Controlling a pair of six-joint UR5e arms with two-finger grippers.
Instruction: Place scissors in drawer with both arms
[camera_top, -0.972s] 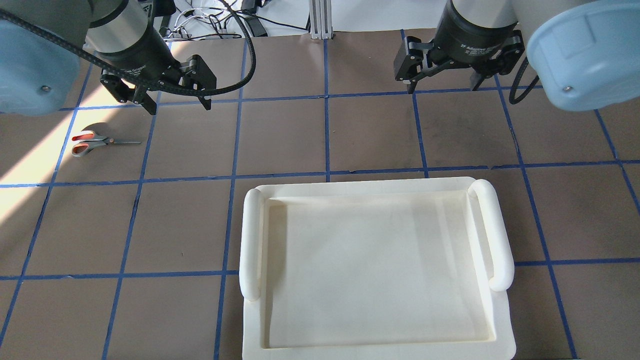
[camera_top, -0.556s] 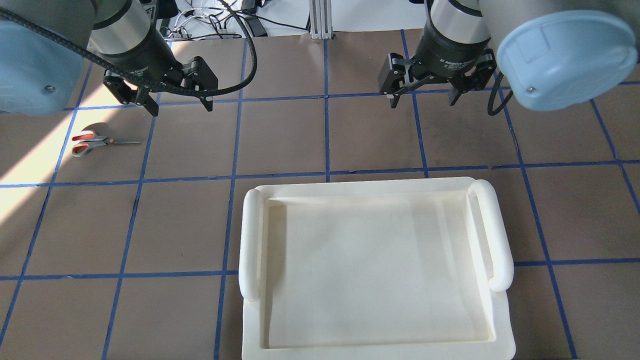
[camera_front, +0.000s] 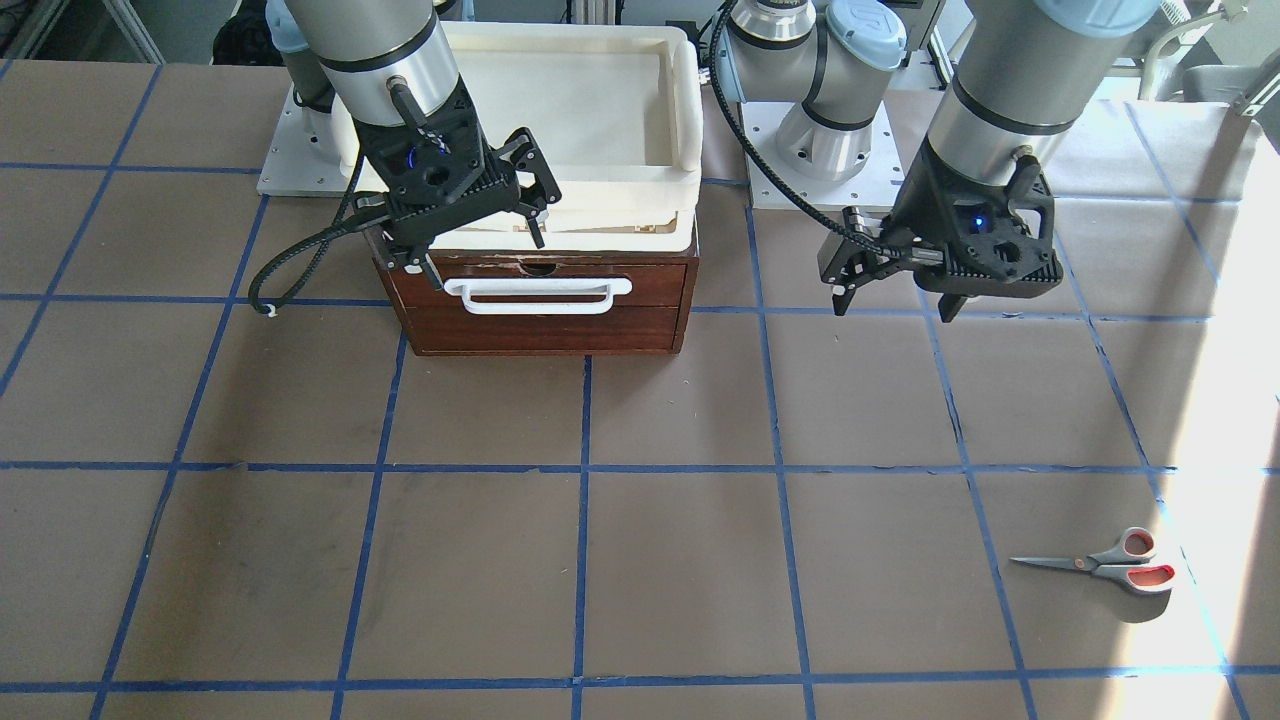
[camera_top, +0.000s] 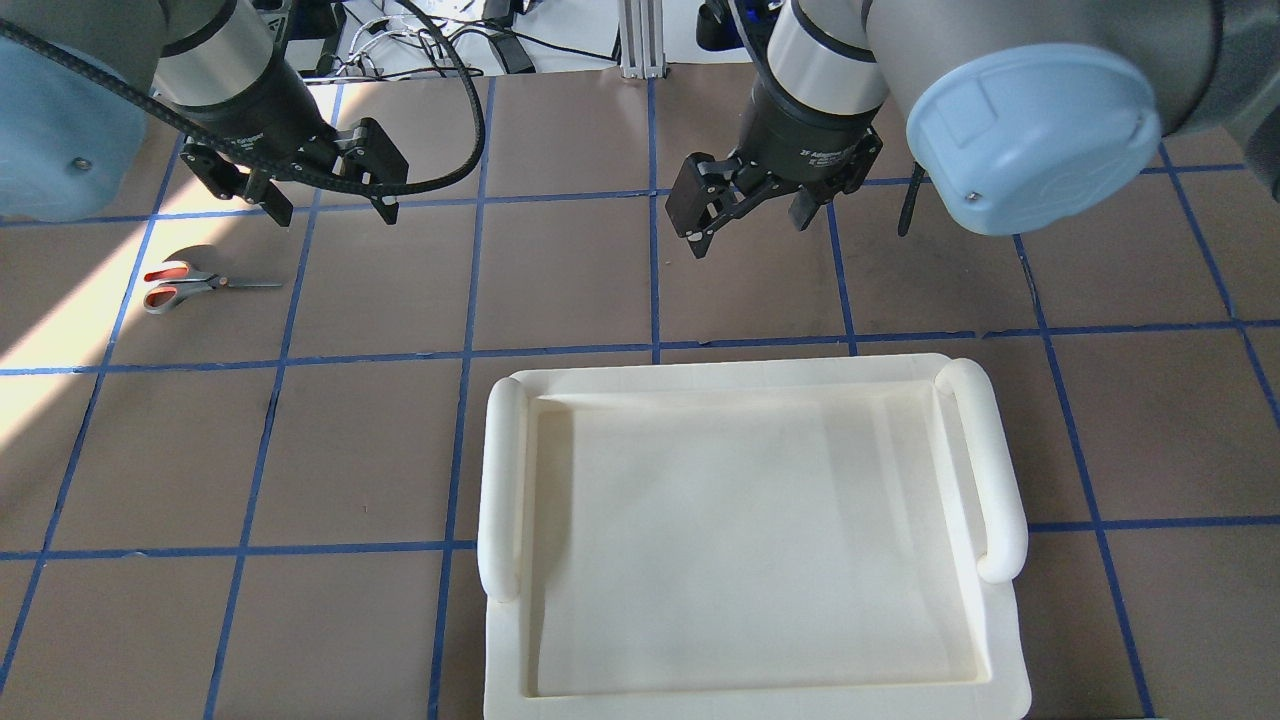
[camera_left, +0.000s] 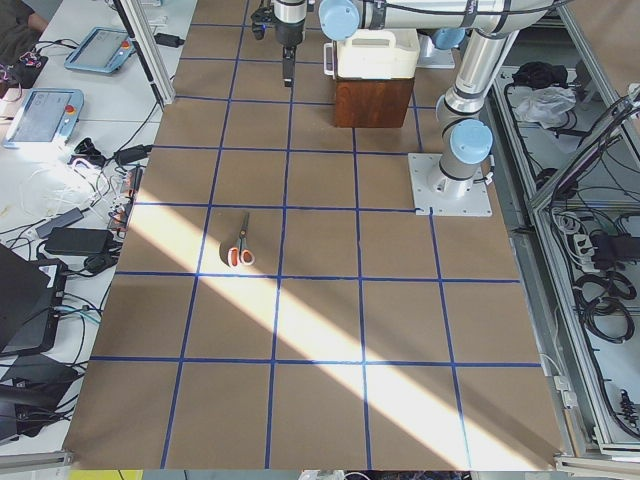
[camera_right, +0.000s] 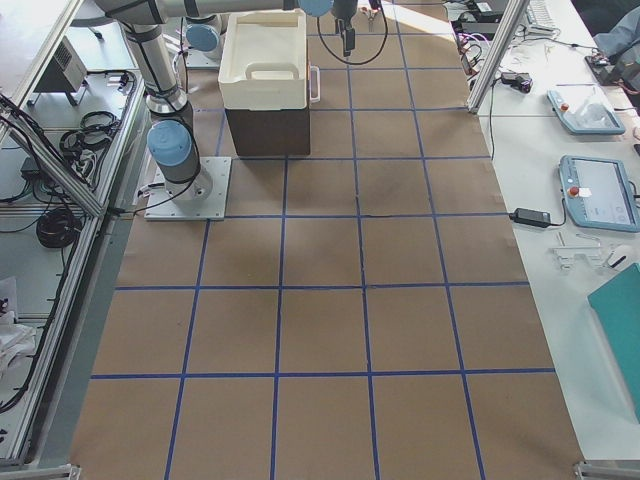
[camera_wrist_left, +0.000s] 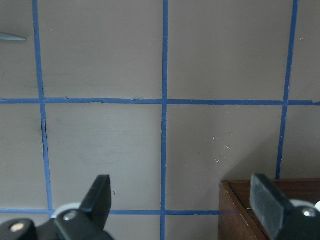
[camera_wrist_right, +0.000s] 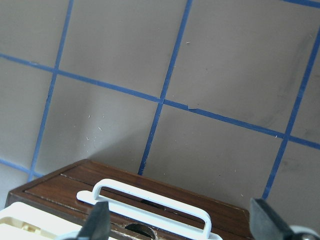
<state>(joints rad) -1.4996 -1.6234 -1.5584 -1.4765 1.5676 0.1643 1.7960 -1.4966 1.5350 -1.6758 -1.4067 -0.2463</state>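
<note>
The right gripper (camera_front: 487, 258) is being held just over the top front edge of the drawer (camera_front: 545, 325), and its two fingers are being kept wide apart. Nothing is being held between them. From the right wrist camera, the drawer's white bar handle (camera_wrist_right: 150, 200) is being seen just under the fingers, but it is not being touched. The drawer is set in a dark wooden box, and it seems to be pushed shut, though the gap is hard to see. A cream tray (camera_front: 688, 100) is being carried on top of the box.

The left gripper (camera_front: 892, 308) is being held in the air over the brown table (camera_front: 650, 560), beside the box. Its fingers are being kept apart too, with nothing in them.

The scissors (camera_front: 1100, 563) are being left flat on the table, well apart from both grippers and far from the drawer. The blades are closed together. Part of the table by the handles is being lit by a bright strip of sun.
</note>
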